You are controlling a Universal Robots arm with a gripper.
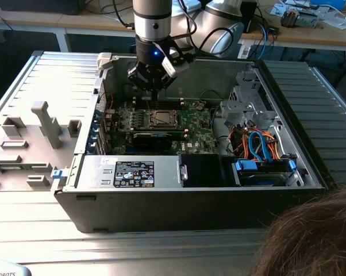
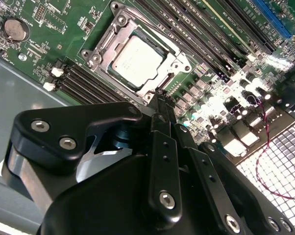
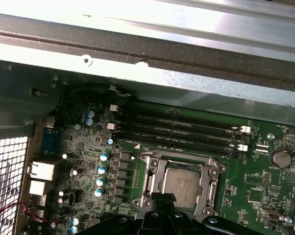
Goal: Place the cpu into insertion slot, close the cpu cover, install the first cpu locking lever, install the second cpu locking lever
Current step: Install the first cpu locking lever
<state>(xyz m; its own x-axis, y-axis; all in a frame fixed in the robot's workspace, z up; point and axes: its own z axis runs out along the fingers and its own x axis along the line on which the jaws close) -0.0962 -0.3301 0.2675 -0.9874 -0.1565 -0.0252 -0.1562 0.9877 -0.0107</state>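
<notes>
Over at the exterior view's left, a grey fixture tray with some blocks on it sits on the metal table. It's well apart from the gripper and outside the open PC case. Inside the case, the power supply with its sticker lies nearer the camera than the gripper does.

The gripper itself comes straight down over the green motherboard. In the second wrist view its fingers run together to a narrow point, so it looks pinched closed with nothing visible between the tips.

The cpu is just beside those tips, seated in the insertion slot. The cpu cover lies flat around it, with the silver chip top showing through the cut-out. Can't tell if the tips actually touch the socket edge.

The memory slots run along both sides of the socket, and a coin battery sits off to one side. The long black card lies just past the socket from the gripper.

Toward the exterior view's right of the gripper there's a bundle of orange and blue cables and a blue drive. A person's hair is in the corner, well apart.
</notes>
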